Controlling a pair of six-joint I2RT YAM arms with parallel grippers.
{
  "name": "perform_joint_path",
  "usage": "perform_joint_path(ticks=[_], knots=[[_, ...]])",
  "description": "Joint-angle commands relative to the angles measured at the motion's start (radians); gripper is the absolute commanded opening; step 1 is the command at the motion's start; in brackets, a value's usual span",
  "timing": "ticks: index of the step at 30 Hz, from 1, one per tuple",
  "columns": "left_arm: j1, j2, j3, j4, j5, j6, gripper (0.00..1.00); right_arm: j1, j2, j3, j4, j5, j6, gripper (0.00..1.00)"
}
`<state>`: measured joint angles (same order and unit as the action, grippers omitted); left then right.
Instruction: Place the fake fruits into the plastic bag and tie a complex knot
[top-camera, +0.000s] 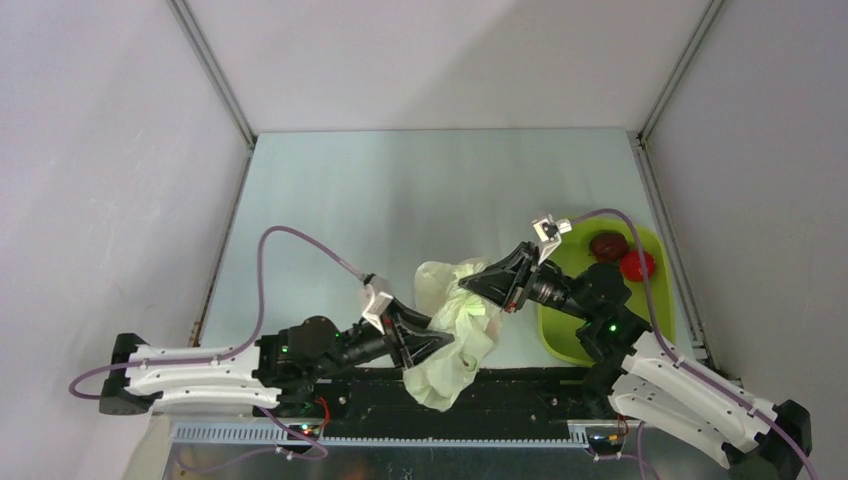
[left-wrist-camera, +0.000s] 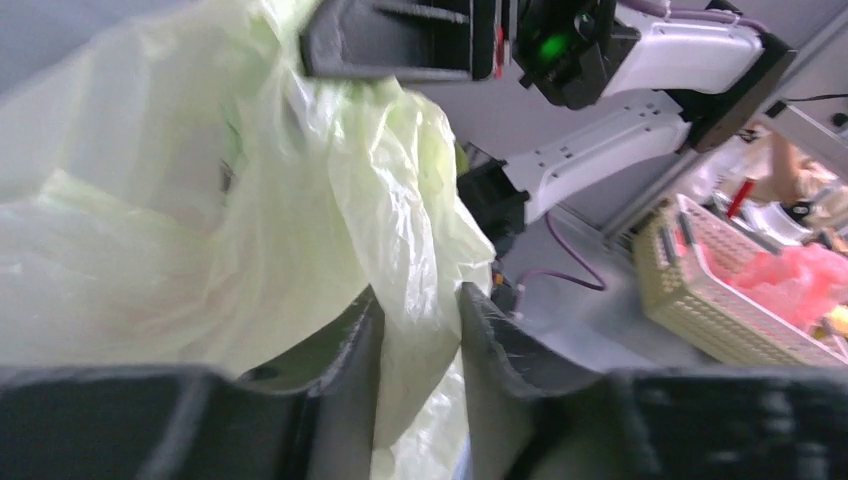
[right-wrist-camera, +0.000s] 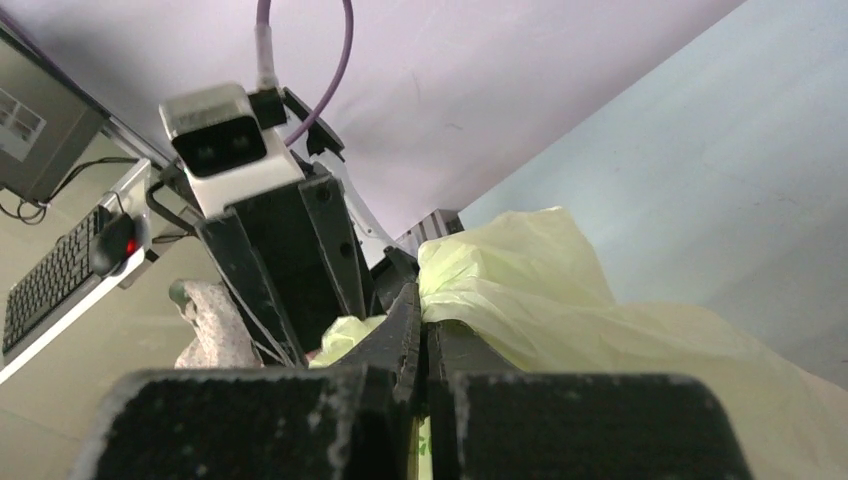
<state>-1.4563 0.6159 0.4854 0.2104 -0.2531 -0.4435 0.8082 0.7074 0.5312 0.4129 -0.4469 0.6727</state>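
The plastic bag (top-camera: 455, 335) is a crumpled pale film heap between the two arms at the near middle of the table. My left gripper (top-camera: 443, 347) grips a bunched strip of its film; in the left wrist view the film (left-wrist-camera: 200, 200) fills the narrow gap of the gripper (left-wrist-camera: 420, 295). My right gripper (top-camera: 470, 290) is shut on the bag's upper edge; in the right wrist view the gripper (right-wrist-camera: 420, 300) pinches the film (right-wrist-camera: 560, 290). A dark maroon fruit (top-camera: 607, 245) and a red fruit (top-camera: 637, 265) lie in the lime-green tray (top-camera: 560, 335). No knot shows.
The tray sits at the right, partly under my right arm. Enclosure walls stand left, right and behind. Off the table, the left wrist view shows a cream basket (left-wrist-camera: 720, 290). The right wrist view shows a keyboard (right-wrist-camera: 55, 280).
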Motion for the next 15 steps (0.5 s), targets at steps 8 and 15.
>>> perform_joint_path(ticks=[8,15], knots=[[-0.065,0.237,0.086,0.158,0.083,-0.005,0.05,-0.038,-0.09,0.007,-0.069,0.047,0.051,0.0],[-0.083,0.259,0.082,0.14,0.037,-0.004,0.21,-0.082,-0.098,0.009,-0.088,-0.09,0.072,0.0]])
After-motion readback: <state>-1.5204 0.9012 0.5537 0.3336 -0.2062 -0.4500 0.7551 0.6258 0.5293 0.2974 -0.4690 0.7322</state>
